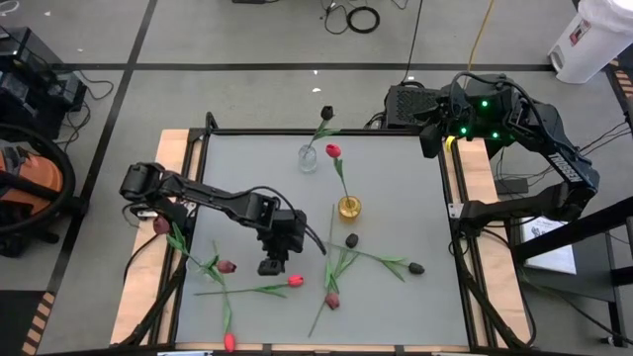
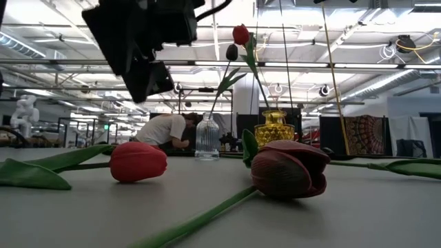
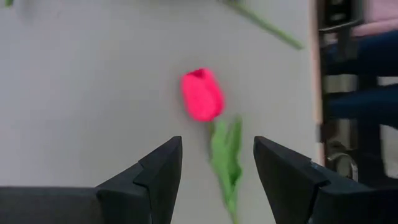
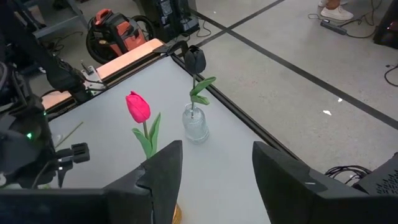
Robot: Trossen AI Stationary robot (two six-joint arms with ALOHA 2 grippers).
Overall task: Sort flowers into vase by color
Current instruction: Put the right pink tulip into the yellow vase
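Loose flowers lie flat on the grey table. A red tulip (image 1: 295, 281) lies by its head and stem (image 3: 227, 155) just below my left gripper (image 3: 217, 155), which hovers open over the stem close behind the head (image 3: 202, 94). At the far side a clear glass vase (image 1: 309, 158) holds a black tulip (image 1: 326, 114), and a gold vase (image 1: 349, 208) holds a red tulip (image 1: 333, 150). My right gripper (image 4: 217, 162) waits open, raised over the table's far right corner (image 1: 432, 138).
Other tulips lie scattered: maroon ones (image 1: 226, 266), (image 1: 332, 300), (image 1: 161, 225), dark ones (image 1: 351, 239), (image 1: 416, 267), a red one (image 1: 229, 341) at the near edge. Wooden rails (image 1: 163, 198) frame the table. A person bends over in the room behind (image 2: 165, 129).
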